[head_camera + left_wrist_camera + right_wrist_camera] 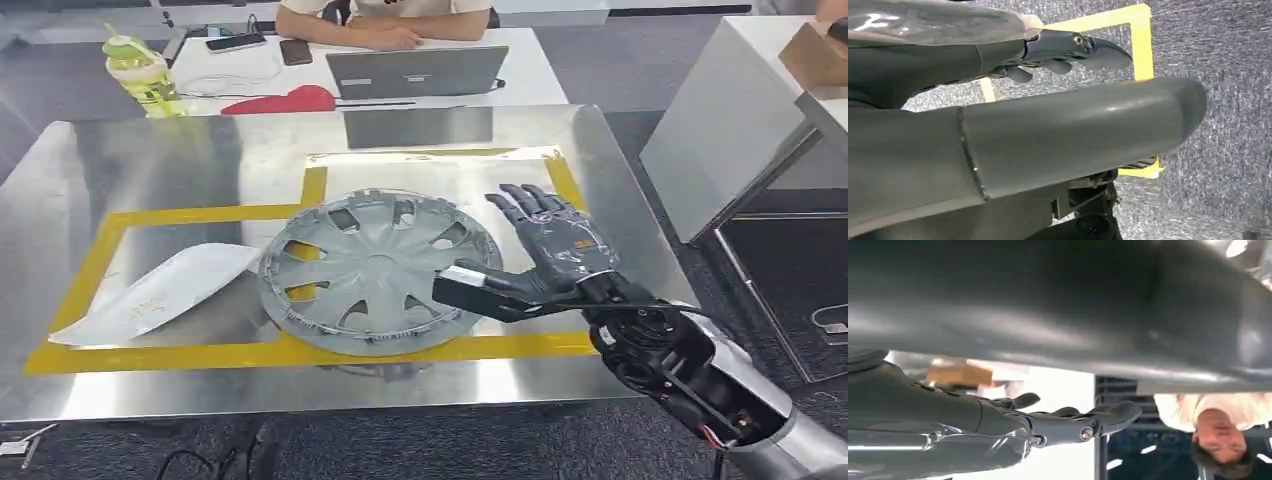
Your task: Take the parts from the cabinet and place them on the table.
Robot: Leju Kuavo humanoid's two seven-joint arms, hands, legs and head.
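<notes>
Right hand (1013,427) with fingers (1108,415) outstretched, a person (1218,430) beyond.

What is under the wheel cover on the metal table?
The wheel cover lies on the metal table, overlapping yellow tape and one corner of a white panel. Whatever lies beneath its centre is hidden.

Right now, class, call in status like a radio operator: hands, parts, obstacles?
Right hand open beside the wheel cover, thumb over its rim. Left hand hanging over the floor, holding nothing. Wheel cover and white panel lie on the table. No obstacles.
</notes>
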